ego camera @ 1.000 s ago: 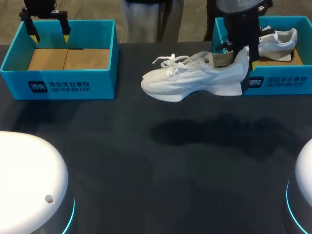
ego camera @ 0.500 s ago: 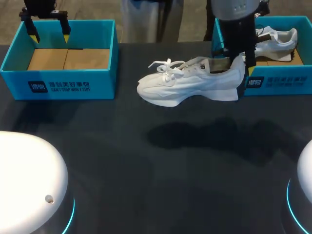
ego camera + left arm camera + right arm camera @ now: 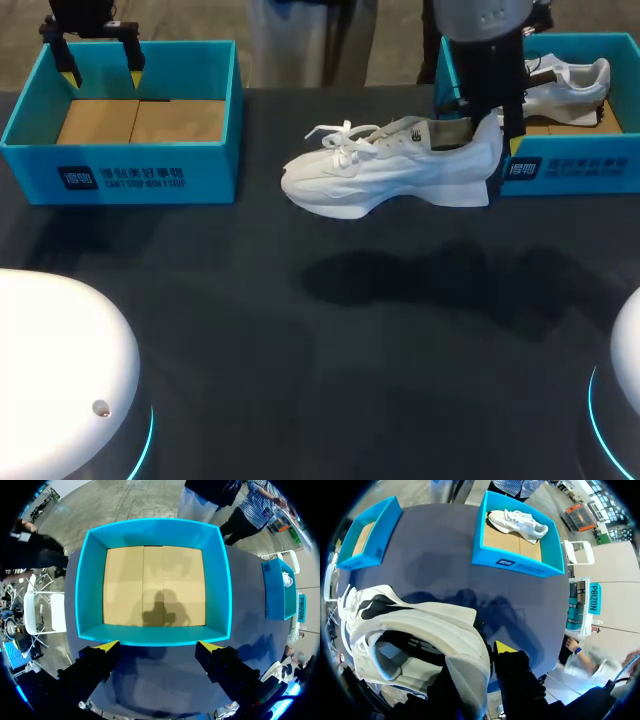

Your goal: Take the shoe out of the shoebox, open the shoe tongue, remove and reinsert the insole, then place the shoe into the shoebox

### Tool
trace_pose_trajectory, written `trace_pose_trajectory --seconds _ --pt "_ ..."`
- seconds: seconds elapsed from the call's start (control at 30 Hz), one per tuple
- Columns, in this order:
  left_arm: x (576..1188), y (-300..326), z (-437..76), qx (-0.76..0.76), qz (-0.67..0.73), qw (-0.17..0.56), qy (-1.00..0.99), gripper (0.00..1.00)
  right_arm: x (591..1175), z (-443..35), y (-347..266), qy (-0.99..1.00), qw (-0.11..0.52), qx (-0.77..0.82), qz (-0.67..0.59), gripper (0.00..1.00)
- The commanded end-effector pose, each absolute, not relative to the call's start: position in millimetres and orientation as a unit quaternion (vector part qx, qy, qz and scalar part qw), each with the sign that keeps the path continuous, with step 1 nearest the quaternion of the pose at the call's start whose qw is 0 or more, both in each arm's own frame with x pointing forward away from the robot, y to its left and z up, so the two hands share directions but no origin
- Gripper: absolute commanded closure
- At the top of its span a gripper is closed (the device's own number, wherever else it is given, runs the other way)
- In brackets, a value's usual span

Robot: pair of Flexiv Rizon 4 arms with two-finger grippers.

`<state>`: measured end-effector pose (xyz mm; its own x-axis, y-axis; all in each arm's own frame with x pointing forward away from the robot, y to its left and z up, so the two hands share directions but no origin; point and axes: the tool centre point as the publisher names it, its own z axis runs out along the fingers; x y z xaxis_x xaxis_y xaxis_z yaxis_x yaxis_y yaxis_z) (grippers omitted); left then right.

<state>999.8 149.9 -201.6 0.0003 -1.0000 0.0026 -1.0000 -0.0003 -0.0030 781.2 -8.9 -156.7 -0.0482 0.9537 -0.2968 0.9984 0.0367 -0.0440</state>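
A white shoe [image 3: 390, 170] hangs in the air over the table, toe pointing left, its shadow on the dark top below. My right gripper [image 3: 492, 130] is shut on its heel, one finger inside the collar and one outside. The right wrist view looks down into the shoe [image 3: 420, 625] from the heel, with the right gripper [image 3: 485, 655] astride the heel wall. The blue shoebox [image 3: 570, 168] just right of the shoe holds a second white shoe [image 3: 565, 85]. My left gripper [image 3: 101, 72] stands open above the near wall of the other blue shoebox [image 3: 120, 165].
The left shoebox [image 3: 90, 590] shows only its bare cardboard floor, with the left gripper [image 3: 159, 647] over its near wall. The right wrist view has both the right box [image 3: 512, 562] and the left box [image 3: 370, 537] far below. Two white robot bases fill the front corners.
The right arm carried the shoe a little to the left and levelled it in the first half second, then held still. The left arm has not moved.
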Motion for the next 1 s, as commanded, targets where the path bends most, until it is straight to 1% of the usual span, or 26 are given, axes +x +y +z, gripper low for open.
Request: trace_pose_trajectory --seconds 0.03,0.13,0.33,0.43,0.73,1.0 --pt "999.8 149.9 -200.9 -0.707 -0.001 0.000 0.707 0.00 781.5 -155.6 -9.6 0.714 0.092 0.683 -0.119 1.00" --pt "999.8 149.9 -200.9 -0.707 -0.001 0.000 0.707 0.00 781.5 -155.6 -9.6 0.714 0.092 0.683 -0.119 1.00" --pt "999.8 149.9 -200.9 -0.707 -0.001 0.000 0.707 0.00 785.9 -173.8 -0.4 0.719 0.100 0.677 -0.119 1.00" --pt "999.8 149.9 -200.9 -0.707 -0.001 0.000 0.707 0.00 788.0 -186.7 2.9 0.724 0.109 0.669 -0.128 1.00" --pt "999.8 149.9 -200.9 -0.707 -0.001 0.000 0.707 0.00 787.9 -229.3 6.2 0.724 0.105 0.670 -0.125 1.00" --pt "999.8 149.9 -200.9 -0.707 -0.001 0.000 0.707 0.00 791.5 -255.8 18.2 0.729 0.109 0.664 -0.121 1.00"
